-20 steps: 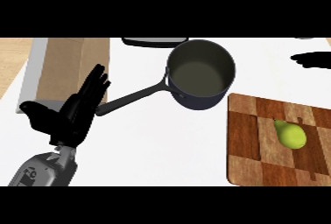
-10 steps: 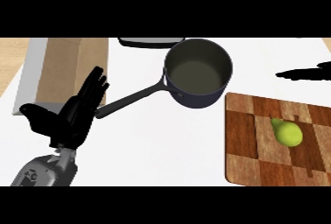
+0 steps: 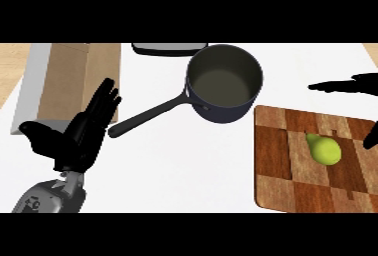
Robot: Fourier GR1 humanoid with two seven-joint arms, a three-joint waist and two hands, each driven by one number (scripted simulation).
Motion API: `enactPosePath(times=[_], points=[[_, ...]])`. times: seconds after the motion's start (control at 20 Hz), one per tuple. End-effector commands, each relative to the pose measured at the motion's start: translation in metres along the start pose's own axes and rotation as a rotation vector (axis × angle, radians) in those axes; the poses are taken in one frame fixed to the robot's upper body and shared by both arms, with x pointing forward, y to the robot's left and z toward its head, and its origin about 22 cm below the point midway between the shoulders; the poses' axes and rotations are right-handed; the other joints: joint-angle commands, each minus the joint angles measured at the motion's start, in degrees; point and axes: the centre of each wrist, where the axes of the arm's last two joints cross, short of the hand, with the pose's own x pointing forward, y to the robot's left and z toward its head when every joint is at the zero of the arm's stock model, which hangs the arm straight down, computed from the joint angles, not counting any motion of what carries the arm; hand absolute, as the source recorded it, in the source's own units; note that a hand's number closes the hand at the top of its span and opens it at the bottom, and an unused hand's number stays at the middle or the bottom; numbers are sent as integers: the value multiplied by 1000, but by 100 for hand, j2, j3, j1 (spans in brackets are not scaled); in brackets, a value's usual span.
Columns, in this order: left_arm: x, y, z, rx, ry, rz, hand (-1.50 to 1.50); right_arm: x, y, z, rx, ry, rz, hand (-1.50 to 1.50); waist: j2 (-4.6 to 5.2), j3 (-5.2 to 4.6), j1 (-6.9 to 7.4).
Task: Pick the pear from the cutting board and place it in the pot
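Right hand point(image 3: 347, 84): enters at the far right edge, fingers straight and released, holding nothing. It lies over bare white counter point(image 3: 192, 170) just beyond the far edge of the cutting board point(image 3: 280, 150). A further dark part shows at the right edge beside the board; whether it is the thumb cannot be told.

Pear point(image 3: 325, 150): green, lying on the cutting board, around the middle of the board's visible part, near and slightly left of the right hand, not touched by it.

Cutting board: wooden, patchwork pattern, at the near right; its right side runs out of view. Open counter lies along its left edge and between its far edge and the right hand.

Pot point(image 3: 224, 80): dark, upright, far centre, just beyond the board's far-left corner. Interior shows nothing in it. Its long handle point(image 3: 148, 119) points near-left, its end close to the left hand's fingertips.

Left hand point(image 3: 81, 137): at the near left, open, fingers straight and pointing far, resting, holding nothing.

Box point(image 3: 66, 85): tan and grey, far left, beside the left hand.

Dark tray-like item point(image 3: 166, 48): at the far edge, cut off by the view.
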Motion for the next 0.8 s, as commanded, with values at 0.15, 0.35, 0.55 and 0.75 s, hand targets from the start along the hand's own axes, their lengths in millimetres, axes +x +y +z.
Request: enactPosePath(times=[0.15,0.35,0.55,0.75], points=[[-10,30,-4,65,80,-24,0,3,-8,-9,120,-95,-47,-150,20,-45,-56],[-7,18,4,62,61,-4,0,-5,2,-15,119,-35,-48,-150,-3,-44,-98],[-17,14,-3,45,53,-19,0,4,-1,-39,129,23,5,-150,20,-46,-61],[-10,11,-1,66,72,-20,0,-2,22,-56,154,13,26,-150,5,-43,-96]])
